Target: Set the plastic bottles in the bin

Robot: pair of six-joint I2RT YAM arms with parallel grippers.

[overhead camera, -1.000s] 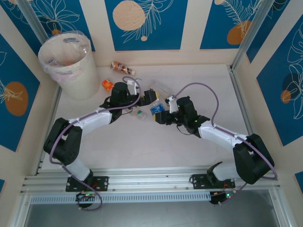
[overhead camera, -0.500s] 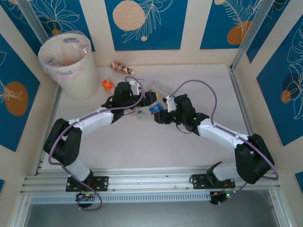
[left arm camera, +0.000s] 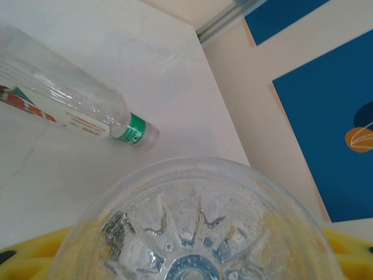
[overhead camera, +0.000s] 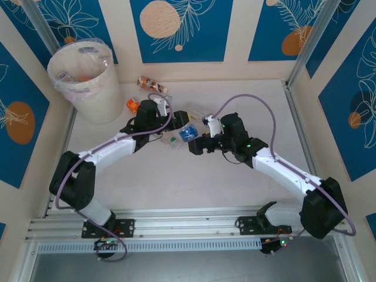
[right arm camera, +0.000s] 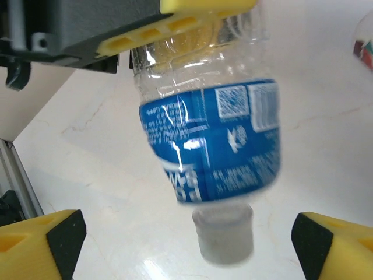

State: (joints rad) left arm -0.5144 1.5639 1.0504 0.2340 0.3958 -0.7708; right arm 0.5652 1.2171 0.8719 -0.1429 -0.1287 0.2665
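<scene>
left gripper [left arm camera: 192, 252] is clamped on the base end of the clear blue-labelled plastic bottle [right arm camera: 213, 140], right gripper [right arm camera: 189, 242] sits spread wide either side of its cap, not touching

Pale marbled table [overhead camera: 194, 182], blue leaf-patterned wall panels [overhead camera: 200, 41], aluminium rail [overhead camera: 188, 226].

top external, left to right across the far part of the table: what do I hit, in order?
bin → orange-label bottle → brown-label bottle → blue-label bottle
</scene>
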